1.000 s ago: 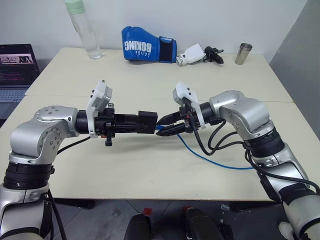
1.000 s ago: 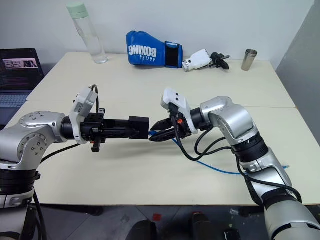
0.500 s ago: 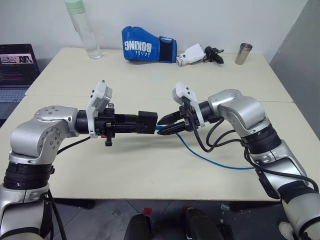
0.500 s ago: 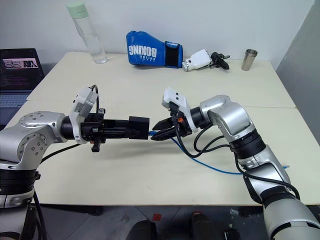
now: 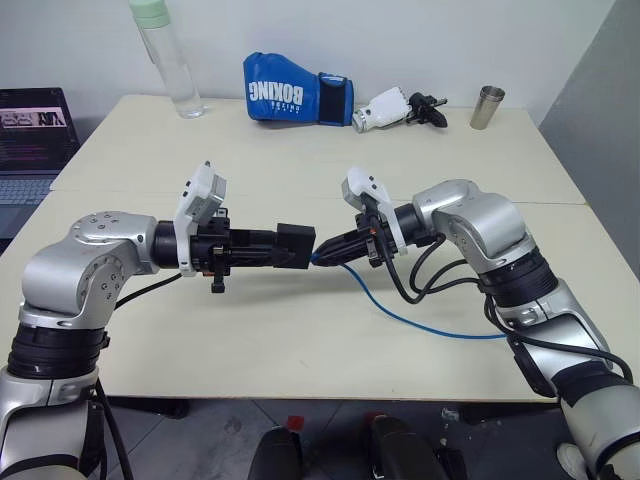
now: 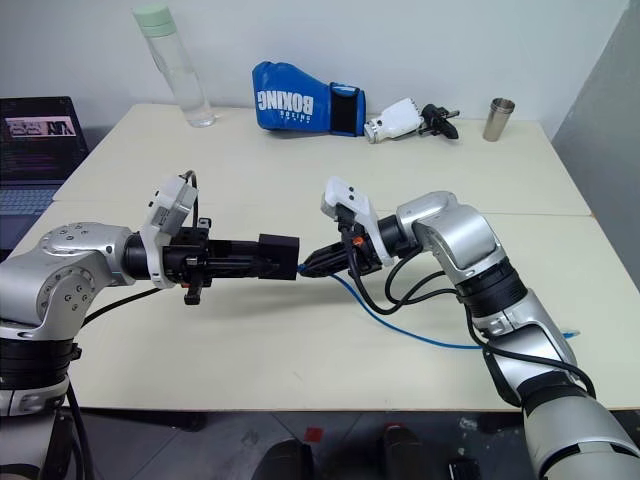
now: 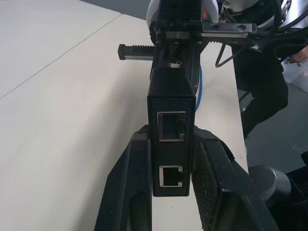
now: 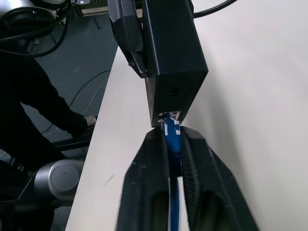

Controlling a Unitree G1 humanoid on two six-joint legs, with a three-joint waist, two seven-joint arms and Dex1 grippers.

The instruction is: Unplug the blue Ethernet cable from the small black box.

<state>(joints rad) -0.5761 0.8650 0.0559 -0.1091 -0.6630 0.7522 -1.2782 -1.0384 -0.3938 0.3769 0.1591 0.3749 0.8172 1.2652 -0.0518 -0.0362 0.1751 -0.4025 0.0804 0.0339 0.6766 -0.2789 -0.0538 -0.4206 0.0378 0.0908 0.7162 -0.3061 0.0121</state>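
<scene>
Left eye view, boxing glove (image 5: 296,96), bottle (image 5: 166,58), cup (image 5: 487,106) far behind, left gripper (image 5: 275,246) clamping small black box (image 5: 297,244), right gripper (image 5: 327,252) pinching blue Ethernet cable (image 5: 420,321)

The small black box (image 7: 171,139) looks like matt black plastic with smooth flat faces and crisp edges; its ports have pale metallic linings. The blue Ethernet cable (image 5: 420,322) has a smooth, slightly glossy plastic jacket, and its plug (image 8: 170,129) is translucent bluish plastic. The right gripper (image 8: 172,144) and left gripper (image 7: 171,159) have black fingers (image 7: 219,192) with a dull, finely textured finish. The desk (image 5: 300,150) has a smooth, matt cream surface. At its far edge, the boxing glove (image 5: 295,90) is shiny blue leather-like material, the bottle (image 5: 170,65) clear plastic with a matt pale green cap, and the cup (image 5: 487,107) brushed metal.
</scene>
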